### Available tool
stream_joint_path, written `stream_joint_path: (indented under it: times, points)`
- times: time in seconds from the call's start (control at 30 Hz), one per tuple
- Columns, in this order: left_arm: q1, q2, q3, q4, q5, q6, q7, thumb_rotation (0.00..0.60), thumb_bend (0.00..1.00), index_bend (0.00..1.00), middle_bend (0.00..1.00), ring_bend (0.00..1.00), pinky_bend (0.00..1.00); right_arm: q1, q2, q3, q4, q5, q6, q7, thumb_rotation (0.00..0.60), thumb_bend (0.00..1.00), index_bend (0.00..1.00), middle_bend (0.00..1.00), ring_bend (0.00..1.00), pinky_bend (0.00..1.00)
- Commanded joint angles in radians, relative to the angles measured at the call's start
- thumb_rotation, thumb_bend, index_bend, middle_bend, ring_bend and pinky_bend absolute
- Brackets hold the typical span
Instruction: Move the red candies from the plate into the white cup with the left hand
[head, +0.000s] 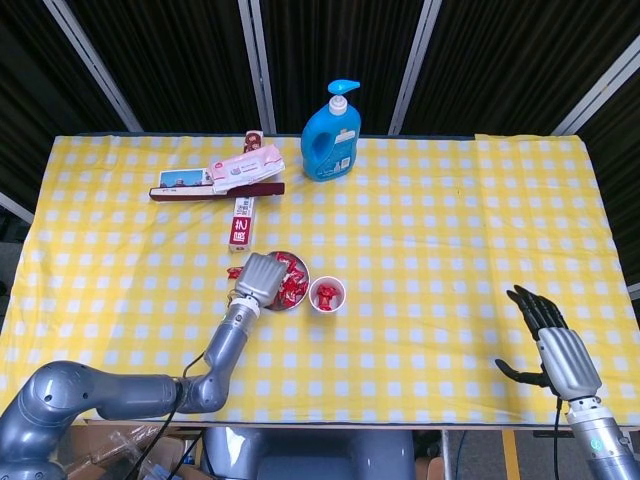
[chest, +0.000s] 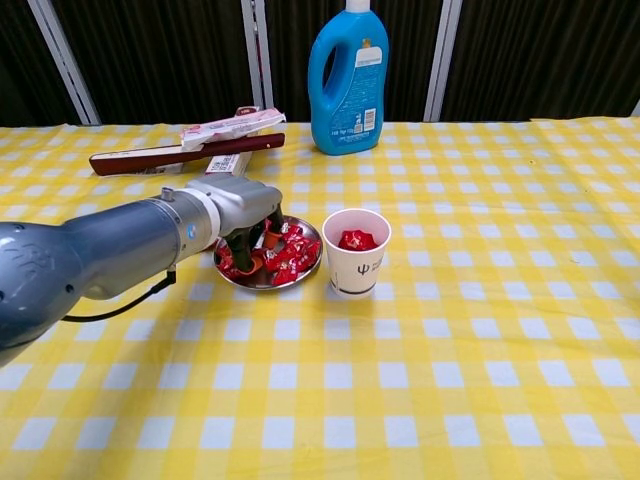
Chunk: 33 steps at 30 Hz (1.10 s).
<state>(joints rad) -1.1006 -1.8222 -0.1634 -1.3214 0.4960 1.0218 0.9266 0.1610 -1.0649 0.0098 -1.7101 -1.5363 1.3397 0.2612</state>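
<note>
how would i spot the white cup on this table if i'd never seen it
Start at the big blue detergent bottle at the back of the yellow checked table and come straight toward the front. The white cup stands upright just right of the metal plate of red candies. It is the only paper cup, with a small dark logo and red candy inside.
</note>
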Motion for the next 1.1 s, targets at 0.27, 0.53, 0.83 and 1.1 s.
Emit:
stream_joint_path:
  times: [0.27, 0.53, 0.83, 1.1]
  points:
    - [0.015, 0.09, -0.041, -0.108, 0.037, 0.051, -0.014, 0.6, 0.46, 0.56, 0.63, 0.88, 0.93, -0.001, -0.001, 0.0, 0.001, -0.001, 0.002, -0.002, 0.6, 0.28, 0.0, 0.0, 0.0, 0.0]
    - [0.005, 0.162, -0.089, -0.227, 0.066, 0.091, -0.013, 0.6, 0.46, 0.56, 0.63, 0.88, 0.93, -0.002, -0.003, 0.001, 0.001, 0.0, 0.005, -0.007, 0.6, 0.28, 0.0, 0.0, 0.0, 0.0]
    - [-0.026, 0.154, -0.114, -0.311, 0.104, 0.098, -0.021, 0.6, 0.46, 0.55, 0.62, 0.88, 0.93, -0.002, -0.003, 0.002, 0.002, -0.002, 0.007, -0.004, 0.6, 0.28, 0.0, 0.0, 0.0, 0.0]
    - [-0.067, 0.075, -0.104, -0.284, 0.101, 0.08, -0.01, 0.6, 0.44, 0.53, 0.6, 0.88, 0.93, -0.002, -0.002, 0.002, 0.003, -0.003, 0.007, 0.002, 0.6, 0.28, 0.0, 0.0, 0.0, 0.0]
